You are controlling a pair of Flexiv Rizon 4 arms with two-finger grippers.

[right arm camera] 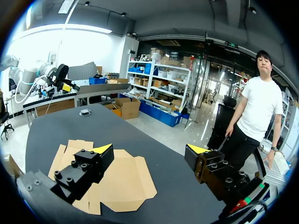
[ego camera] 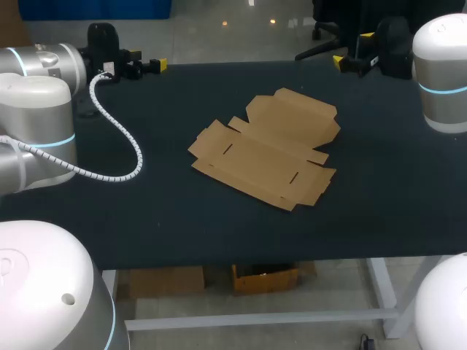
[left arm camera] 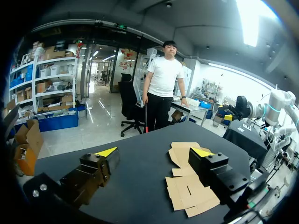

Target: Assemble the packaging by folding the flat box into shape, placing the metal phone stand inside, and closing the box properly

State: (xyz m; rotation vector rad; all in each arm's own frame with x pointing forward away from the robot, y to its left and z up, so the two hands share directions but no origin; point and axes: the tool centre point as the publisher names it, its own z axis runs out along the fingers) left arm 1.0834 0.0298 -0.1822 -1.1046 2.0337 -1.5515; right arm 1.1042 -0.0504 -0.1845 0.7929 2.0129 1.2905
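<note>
Cardboard flat box (ego camera: 266, 149) lying unfolded, nothing assembled yet.
It's sitting in the middle of the surface (ego camera: 146, 211) with every flap flat, no walls raised. The left fingers (left arm camera: 93, 170) are standing wide apart and empty over the far left edge; the right fingers (right arm camera: 84, 172) are gaping the same way, empty, near the far right edge, both well apart from the box. The metal phone stand is showing in the right wrist view, near the far end of the table. Judging from this, zero steps are done: folding, loading the stand and closing are all pending.
</note>
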